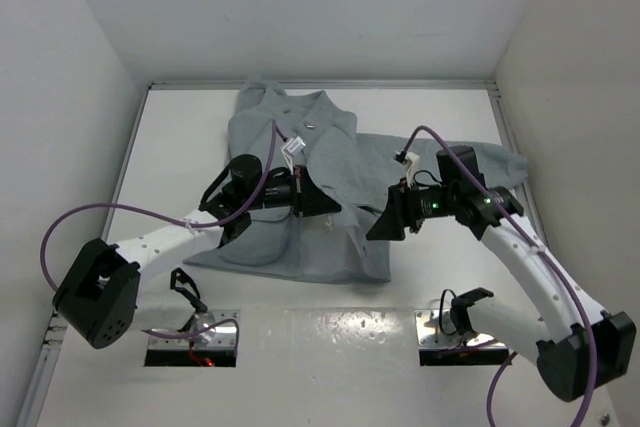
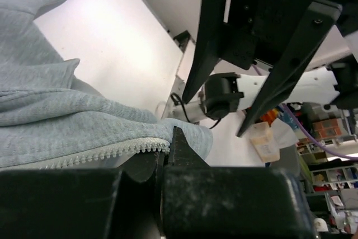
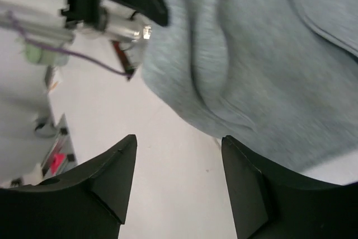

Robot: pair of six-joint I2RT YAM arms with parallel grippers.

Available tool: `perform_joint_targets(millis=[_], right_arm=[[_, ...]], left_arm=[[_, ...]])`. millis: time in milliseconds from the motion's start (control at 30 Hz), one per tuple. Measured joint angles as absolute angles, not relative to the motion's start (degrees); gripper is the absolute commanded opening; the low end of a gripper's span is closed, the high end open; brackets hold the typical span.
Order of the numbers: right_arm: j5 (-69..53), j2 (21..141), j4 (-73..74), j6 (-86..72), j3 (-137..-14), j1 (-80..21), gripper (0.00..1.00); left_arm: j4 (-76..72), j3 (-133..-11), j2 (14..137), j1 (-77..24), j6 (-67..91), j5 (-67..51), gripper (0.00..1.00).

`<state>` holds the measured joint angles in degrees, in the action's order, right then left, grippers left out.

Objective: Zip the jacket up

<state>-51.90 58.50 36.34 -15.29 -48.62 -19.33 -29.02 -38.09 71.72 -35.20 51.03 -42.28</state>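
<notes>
The light grey jacket [image 1: 320, 172] lies spread on the white table [image 1: 450, 127], collar at the far side. My left gripper [image 1: 322, 199] is over its front middle, shut on the jacket's front edge. In the left wrist view the white zipper teeth [image 2: 106, 152] run along the grey fabric [image 2: 67, 116] into my shut fingers [image 2: 180, 144]. My right gripper [image 1: 385, 222] is open and empty, just off the jacket's near right hem. In the right wrist view its fingers [image 3: 240, 166] stand wide apart over bare table, with the jacket's hem [image 3: 251, 71] just beyond them.
Two rectangular cutouts [image 1: 190, 339] [image 1: 455, 335] sit at the table's near edge by the arm bases. White walls [image 1: 90, 37] close in the left, right and far sides. My right gripper [image 2: 246, 76] hangs open right in front of the left wrist camera.
</notes>
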Motion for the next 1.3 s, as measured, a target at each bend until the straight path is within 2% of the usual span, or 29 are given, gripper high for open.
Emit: perform_joint_targets(millis=[67, 100, 167, 200, 233, 267, 367, 633, 933, 1300], right_arm=[[-47.72, 56.18, 36.03, -16.32, -46.65, -18.74, 0.57], [-46.87, 55.77, 36.03, -16.45, -46.35, -18.28, 0.65], [-46.74, 56.36, 35.59, -16.62, -46.35, -17.63, 0.96], [-47.24, 57.14, 35.53, -17.04, -46.50, -17.47, 1.00], [-48.14, 58.33, 35.48, -17.37, -46.87, -17.39, 1.00], [-48.80, 59.37, 35.14, -17.72, -47.16, -17.39, 0.96], [-50.85, 62.02, 33.56, -19.22, -47.35, -17.56, 0.96], [-57.91, 68.82, 33.63, -18.68, -49.63, -20.49, 0.89], [-59.51, 71.44, 36.69, -14.13, -51.40, -21.52, 0.55], [-60.05, 71.66, 35.38, -14.59, -51.07, -21.54, 0.47]], left_arm=[[-28.42, -38.09, 72.23, -35.92, 50.35, -40.77, 0.00], [-27.90, -38.11, 72.42, -36.49, 49.98, -39.90, 0.00], [-26.15, -38.61, 72.88, -37.52, 48.95, -38.13, 0.00], [-25.02, -39.22, 73.28, -38.04, 48.27, -37.21, 0.00], [-23.81, -40.01, 73.80, -38.65, 47.57, -36.12, 0.00], [-22.70, -40.51, 74.17, -38.98, 46.87, -35.27, 0.00], [-21.08, -42.35, 75.48, -40.32, 45.39, -34.13, 0.00], [-15.64, -48.16, 77.78, -43.62, 37.95, -34.24, 0.00], [-15.05, -49.04, 77.93, -45.78, 34.63, -38.63, 0.00], [-16.03, -49.47, 78.06, -45.78, 36.45, -39.72, 0.00]])
